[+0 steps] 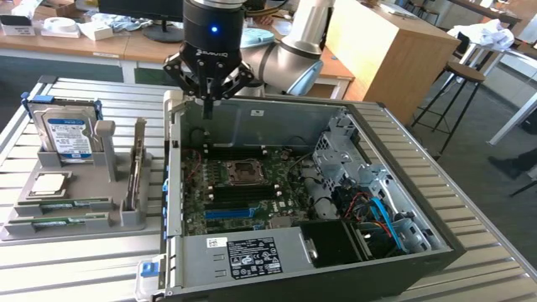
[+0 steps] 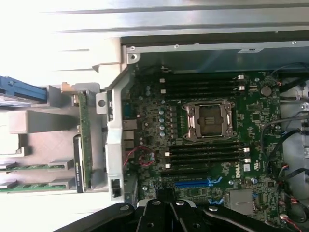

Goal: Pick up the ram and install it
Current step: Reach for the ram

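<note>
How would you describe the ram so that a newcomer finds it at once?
Start at the open computer case; on the exterior view's left stands a grey holder tray. At its edge nearest the camera lie two ram sticks. They are long, narrow and green, unlike the square silver processor and the upright blue-labelled hard drive behind them.

An open metal desktop computer case (image 1: pixel 268 123) lies on the ribbed grey metal table (image 1: pixel 75 264), exposing its green motherboard (image 1: pixel 243 195) and bare square processor socket (image 2: pixel 210 121). Beside it, a grey plastic holder (image 1: pixel 126 217) carries an upright blue-labelled boxy hard drive (image 1: pixel 69 138) and a square silver processor chip (image 1: pixel 49 184).
</note>
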Robot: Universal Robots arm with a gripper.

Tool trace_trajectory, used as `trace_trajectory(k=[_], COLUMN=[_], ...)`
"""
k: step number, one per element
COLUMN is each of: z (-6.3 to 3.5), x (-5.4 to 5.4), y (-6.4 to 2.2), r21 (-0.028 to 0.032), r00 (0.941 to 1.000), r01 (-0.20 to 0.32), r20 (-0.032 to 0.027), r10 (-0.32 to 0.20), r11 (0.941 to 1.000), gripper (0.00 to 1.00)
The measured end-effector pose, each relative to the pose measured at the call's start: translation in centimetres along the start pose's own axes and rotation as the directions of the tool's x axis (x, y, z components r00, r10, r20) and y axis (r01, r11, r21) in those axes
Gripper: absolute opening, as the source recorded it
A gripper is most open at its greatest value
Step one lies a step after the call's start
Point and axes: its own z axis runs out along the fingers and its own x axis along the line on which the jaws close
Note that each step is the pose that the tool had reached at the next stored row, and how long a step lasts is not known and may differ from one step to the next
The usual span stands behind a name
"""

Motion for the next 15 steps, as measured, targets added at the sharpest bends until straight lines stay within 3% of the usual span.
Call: trace_trajectory(k=[15], z=[-0.08], x=[2.8], y=[-0.21], r21=[0.0000], r00=[1.0000], r01=[0.000], r20=[-0.0001], r10=[0.000], r11=[1.0000], gripper=[0.10])
